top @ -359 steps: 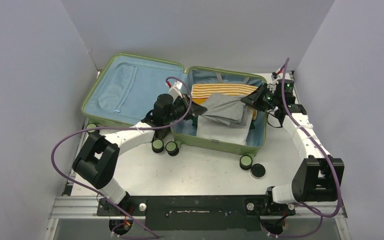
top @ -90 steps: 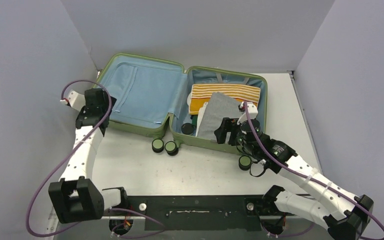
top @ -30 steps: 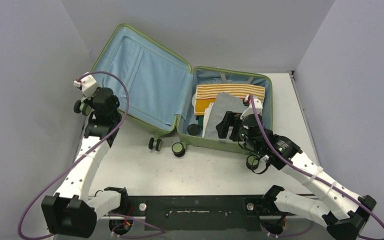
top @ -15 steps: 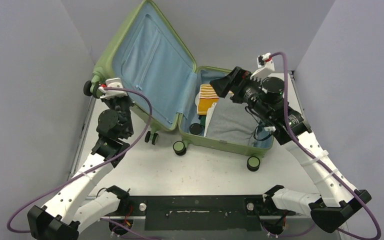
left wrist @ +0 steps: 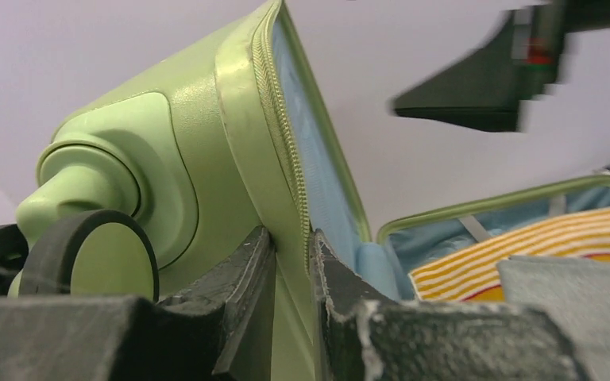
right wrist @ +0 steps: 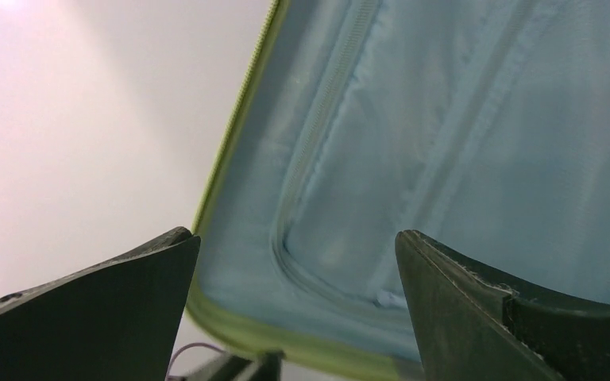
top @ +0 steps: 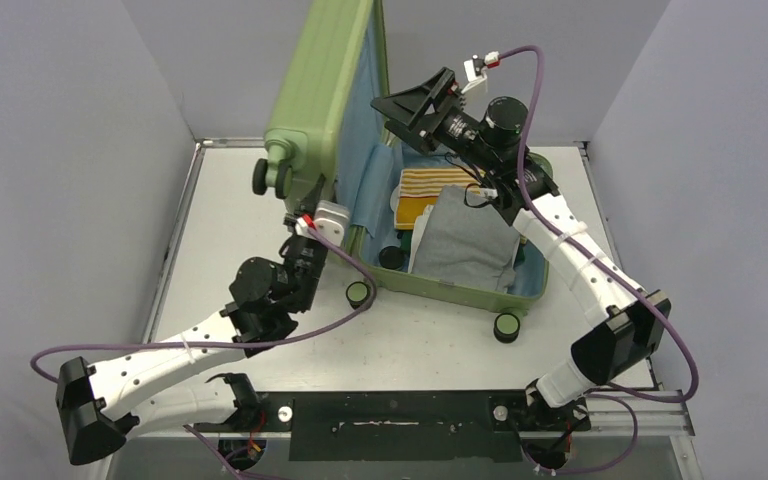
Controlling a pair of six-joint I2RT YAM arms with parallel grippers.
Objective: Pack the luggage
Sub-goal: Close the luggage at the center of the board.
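The light-green luggage (top: 315, 90) stands open, its lid raised almost upright over the base (top: 440, 290). Inside the base lie a yellow-striped cloth (top: 435, 183) and a grey cloth (top: 465, 240). My left gripper (top: 312, 228) is shut on the lid's zippered rim (left wrist: 282, 190) beside a lid wheel (left wrist: 95, 258). In the left wrist view the left gripper (left wrist: 290, 238) has one finger on the shell and one on the blue lining. My right gripper (top: 407, 98) hangs open high up, facing the lid's lining (right wrist: 445, 119). Nothing sits between the right gripper's (right wrist: 298, 234) fingers.
A small black round item (top: 392, 257) sits in the base's near-left corner. Two base wheels (top: 358, 294) (top: 506, 327) rest on the white table (top: 220, 200). Grey walls close in on three sides.
The lid has swung up from a slant to nearly upright, carried by my left gripper moving right. My right gripper has shifted left and up toward the lid's inner face.
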